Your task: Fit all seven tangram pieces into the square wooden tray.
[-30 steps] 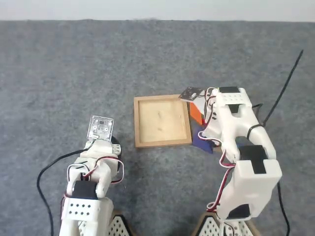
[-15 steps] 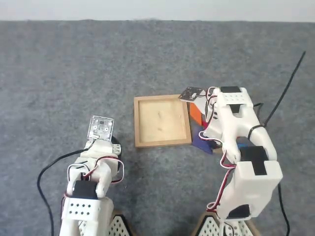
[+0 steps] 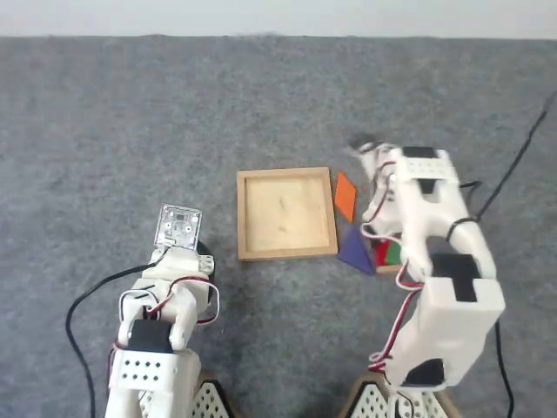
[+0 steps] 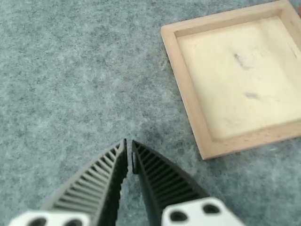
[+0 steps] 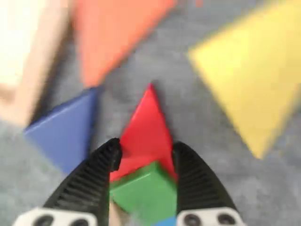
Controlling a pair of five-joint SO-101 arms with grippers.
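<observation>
Grey felt-like covering (image 3: 157,104) spread over the whole tabletop, mottled with lighter and darker flecks, flat and matte. Up close, from the left wrist view, a fuzzy, fibrous nap with cloudy patches of pale and deeper grey. Along the far edge, a pale, plain band (image 3: 278,17), meeting the grey in a straight, slightly ragged line; wall or bare surface beyond, cannot tell which. Soft, even light throughout, brightest on that pale band. Only faint, short shadows on the grey, blurred at the edges.
</observation>
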